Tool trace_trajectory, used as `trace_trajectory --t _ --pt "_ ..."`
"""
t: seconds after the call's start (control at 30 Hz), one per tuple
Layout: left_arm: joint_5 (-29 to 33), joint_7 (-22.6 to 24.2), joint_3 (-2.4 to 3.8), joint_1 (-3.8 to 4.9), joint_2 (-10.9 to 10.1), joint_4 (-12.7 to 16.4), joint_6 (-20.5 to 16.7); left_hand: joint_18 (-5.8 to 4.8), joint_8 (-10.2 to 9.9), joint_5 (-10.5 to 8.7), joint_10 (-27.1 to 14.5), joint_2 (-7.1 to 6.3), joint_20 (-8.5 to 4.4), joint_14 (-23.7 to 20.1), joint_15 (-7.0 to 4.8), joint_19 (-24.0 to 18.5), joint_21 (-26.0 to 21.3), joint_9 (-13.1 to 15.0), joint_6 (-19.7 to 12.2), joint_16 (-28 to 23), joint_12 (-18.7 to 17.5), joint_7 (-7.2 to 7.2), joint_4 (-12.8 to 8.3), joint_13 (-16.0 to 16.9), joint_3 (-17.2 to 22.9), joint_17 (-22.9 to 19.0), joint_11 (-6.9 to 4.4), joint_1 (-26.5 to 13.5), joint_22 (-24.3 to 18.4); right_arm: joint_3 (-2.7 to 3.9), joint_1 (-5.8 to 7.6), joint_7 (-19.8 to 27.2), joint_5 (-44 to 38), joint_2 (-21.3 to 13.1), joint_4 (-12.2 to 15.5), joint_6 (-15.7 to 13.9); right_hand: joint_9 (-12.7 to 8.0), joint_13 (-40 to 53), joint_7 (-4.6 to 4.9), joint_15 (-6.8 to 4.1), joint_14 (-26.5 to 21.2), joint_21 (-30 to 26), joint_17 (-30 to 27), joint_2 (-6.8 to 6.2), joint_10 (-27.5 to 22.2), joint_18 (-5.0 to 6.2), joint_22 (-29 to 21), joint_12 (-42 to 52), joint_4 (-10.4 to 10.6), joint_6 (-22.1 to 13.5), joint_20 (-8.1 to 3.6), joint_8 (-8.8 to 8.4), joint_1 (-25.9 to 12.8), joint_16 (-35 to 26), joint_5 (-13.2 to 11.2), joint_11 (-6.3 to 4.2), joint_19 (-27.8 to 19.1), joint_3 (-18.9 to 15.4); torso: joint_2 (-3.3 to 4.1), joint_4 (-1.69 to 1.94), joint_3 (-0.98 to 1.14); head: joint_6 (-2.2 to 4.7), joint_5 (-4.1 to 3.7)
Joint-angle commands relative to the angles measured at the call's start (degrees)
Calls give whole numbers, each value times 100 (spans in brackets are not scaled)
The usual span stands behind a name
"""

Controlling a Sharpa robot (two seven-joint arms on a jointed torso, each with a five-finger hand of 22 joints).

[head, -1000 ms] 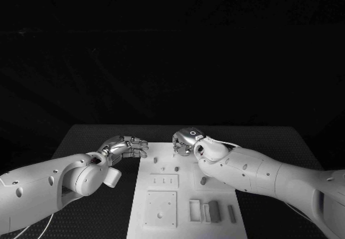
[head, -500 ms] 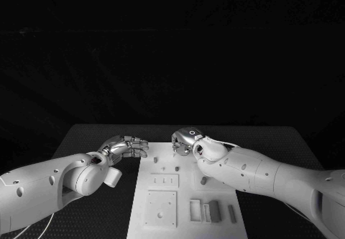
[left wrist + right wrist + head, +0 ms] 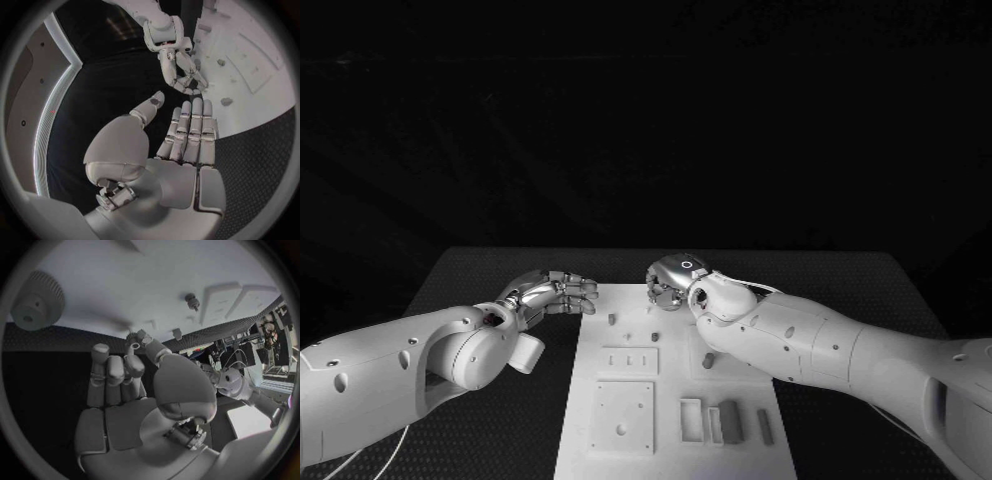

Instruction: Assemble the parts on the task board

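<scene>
Black counter (image 3: pixel 488 275) carries the white task board (image 3: pixel 678 400) at lower centre. My left hand (image 3: pixel 548 296) hovers beside it, fingers loose, empty. My right hand (image 3: pixel 672 285) curls; contents unclear. Grey parts (image 3: pixel 727 422) look light, rigid, slick: I'd pinch their long sides.

Both hands crowd task board (image 3: pixel 678 400) far end; near half open.

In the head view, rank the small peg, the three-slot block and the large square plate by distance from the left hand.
1. Small peg, by the left hand at the board's left edge.
2. Three-slot block, mid-board.
3. Large square plate, near end of the board.
</scene>
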Motion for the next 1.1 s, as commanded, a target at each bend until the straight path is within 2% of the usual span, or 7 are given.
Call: trace_trajectory --t 0.03,0.23,0.5,0.63,0.87,0.97,1.1 --pt "-16 35 6 9 25 3 89 -54 -39 24 20 -4 -46 5 11 -1 -30 -9 -28 -40 -36 110 0 10 -47 9 5 -57 -7 -2 -5 -44 -50 5 -2 175 15 -7 17 -33 62 37 2 -41 -31 81 108 -28 -7 32 -13 24 29 16 23 8 -2 27 4 -7 -1 -11 -5" --pt "-16 33 6 9 22 6 89 -55 -41 24 20 -4 -46 6 11 -1 -32 -9 -29 -42 -40 111 0 10 -48 11 6 -58 -7 -2 -5 -31 37 34 -30 154 12 -43 28 -25 43 34 -22 -67 -52 81 105 -52 -6 -4 -9 -7 5 4 24 18 -7 26 1 5 2 -18 -10" --pt "-16 32 6 9 22 3 89 -56 -42 24 20 -4 -47 6 11 0 -33 -9 -30 -44 -43 111 0 10 -49 12 6 -59 -8 -2 -5 -16 134 49 -45 92 -100 -102 174 102 19 23 -59 -207 -67 81 88 -87 19 -412 3 -294 -127 -4 27 156 12 57 -1 3 -6 -33 -6" --pt "-16 32 6 9 24 0 89 -57 -43 24 21 -4 -47 6 11 0 -34 -9 -30 -45 -44 111 0 11 -50 14 7 -60 -8 -2 -5 -23 153 50 -47 77 -119 -111 198 125 15 20 -66 -234 -69 81 85 -86 21 -452 5 -329 -149 -3 27 180 16 77 -3 -3 -5 -34 -2" --pt "-16 33 6 9 17 0 86 -57 -45 24 21 -3 -48 6 10 1 -36 -10 -30 -48 -48 112 -1 11 -50 15 7 -60 -9 -3 -5 -14 206 23 -23 31 -217 -144 292 211 -7 10 -97 -354 -85 81 80 -86 42 -689 12 -501 -233 -4 27 270 30 140 -4 -1 -5 -35 -2" --pt "-16 32 6 9 12 -1 82 -58 -45 24 21 -3 -48 7 10 1 -37 -9 -30 -49 -49 112 -1 11 -51 16 7 -59 -9 -3 -5 -7 220 6 -14 12 -223 -147 298 218 -1 10 -91 -359 -86 81 80 -85 42 -696 12 -508 -236 0 27 276 32 148 -5 -1 -3 -34 0" --pt "-16 37 6 9 7 -1 78 -58 -46 24 22 -4 -49 7 10 2 -38 -9 -30 -50 -51 111 -2 11 -51 17 7 -59 -9 -2 -3 -9 221 -139 196 -105 -225 -149 301 221 2 11 -89 -359 -86 81 80 -84 43 -697 11 -510 -237 2 27 279 34 154 -3 -2 0 -26 6"
